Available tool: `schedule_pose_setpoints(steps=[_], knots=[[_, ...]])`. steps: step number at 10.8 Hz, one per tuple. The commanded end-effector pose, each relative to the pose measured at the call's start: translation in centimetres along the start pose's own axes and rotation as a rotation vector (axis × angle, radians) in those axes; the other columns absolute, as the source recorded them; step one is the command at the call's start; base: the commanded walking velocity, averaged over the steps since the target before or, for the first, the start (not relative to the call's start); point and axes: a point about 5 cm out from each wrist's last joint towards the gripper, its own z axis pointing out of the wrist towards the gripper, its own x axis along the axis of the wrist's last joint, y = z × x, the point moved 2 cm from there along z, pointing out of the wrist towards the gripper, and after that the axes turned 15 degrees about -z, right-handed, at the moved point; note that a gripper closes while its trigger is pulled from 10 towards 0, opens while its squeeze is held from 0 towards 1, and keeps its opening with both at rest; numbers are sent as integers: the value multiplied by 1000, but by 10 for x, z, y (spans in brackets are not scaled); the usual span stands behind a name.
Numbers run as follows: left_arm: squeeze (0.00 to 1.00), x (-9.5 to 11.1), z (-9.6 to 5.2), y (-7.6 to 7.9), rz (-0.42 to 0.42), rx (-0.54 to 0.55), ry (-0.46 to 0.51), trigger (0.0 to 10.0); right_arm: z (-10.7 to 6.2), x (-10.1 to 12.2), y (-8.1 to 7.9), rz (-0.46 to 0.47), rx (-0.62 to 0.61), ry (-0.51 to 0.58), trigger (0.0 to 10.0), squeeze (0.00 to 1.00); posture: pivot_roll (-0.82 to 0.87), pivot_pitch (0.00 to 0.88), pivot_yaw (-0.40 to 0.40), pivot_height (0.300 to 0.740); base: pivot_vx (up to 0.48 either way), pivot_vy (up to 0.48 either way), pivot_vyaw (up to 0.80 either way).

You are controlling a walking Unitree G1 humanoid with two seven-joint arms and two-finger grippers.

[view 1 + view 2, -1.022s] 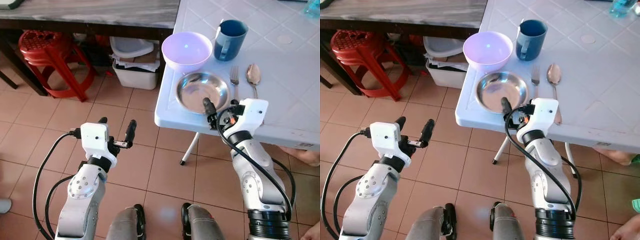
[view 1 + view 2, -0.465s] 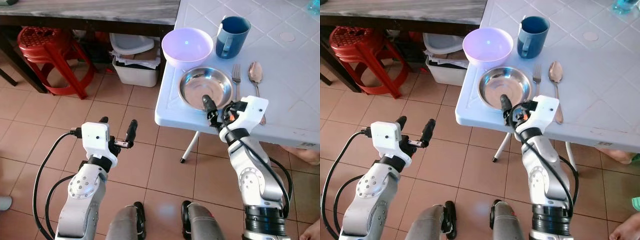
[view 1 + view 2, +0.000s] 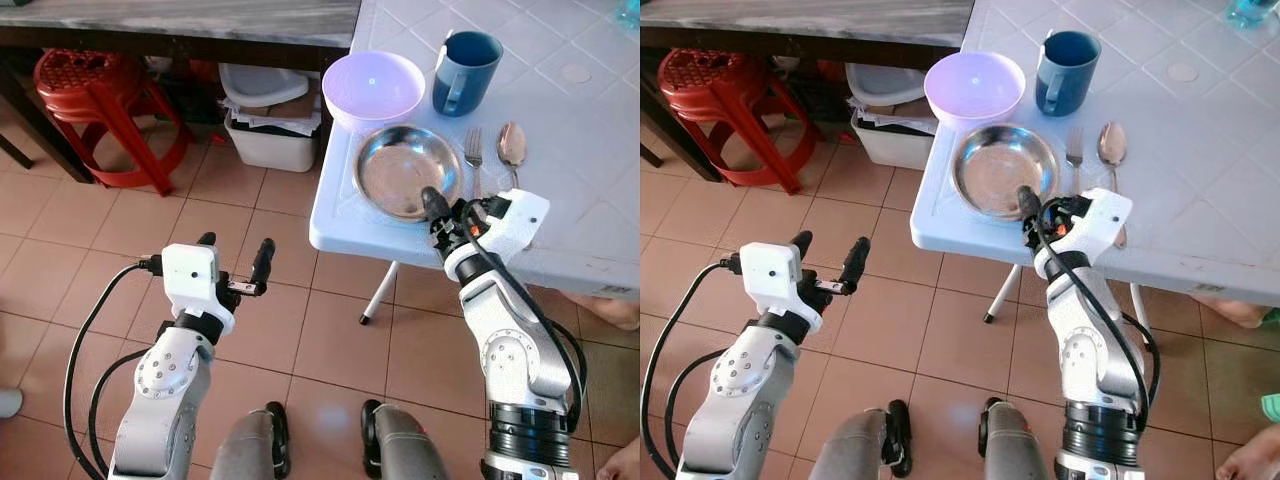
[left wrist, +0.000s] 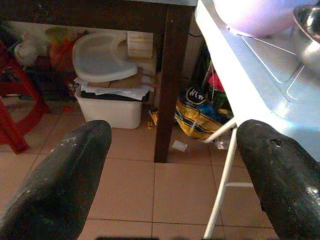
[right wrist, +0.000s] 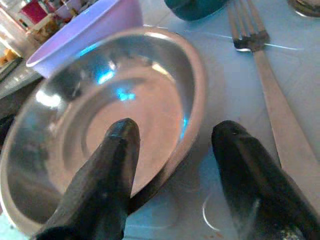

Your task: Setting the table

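- Right end effector straddles the plate's near rim, fingers parted, one inside, one outside.
- Plate sits on the counter beside the bowl.
- Left end effector open over the floor.

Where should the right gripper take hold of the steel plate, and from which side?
Probably by the near rim of the steel plate, coming from the table edge. The right gripper is open there, one finger over the dish, one outside. The purple bowl blocks the far side, the fork the right.
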Motion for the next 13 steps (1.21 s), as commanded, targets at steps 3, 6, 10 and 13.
schedule_pose_setpoints(steps=[3, 6, 10, 13], knots=[[0, 2, -3, 0, 14, -4, -4, 10000, -3, -25, 11, 61, -65, -125, 0, 0, 24, 268, 64, 740, 0, 0, 0], [0, 2, -2, 1, 14, -9, -4, 10000, -4, -33, 18, 116, -118, -173, 0, 0, 22, 267, 64, 740, 0, 0, 0], [0, 2, -2, 2, 17, -15, -5, 10000, -4, -38, 24, 178, -164, -206, 0, 0, 26, 268, 64, 740, 0, 0, 0], [0, 2, -2, 1, 21, -20, -7, 10000, -3, -41, 26, 205, -188, -221, 0, 0, 28, 266, 67, 740, 0, 0, 0]])
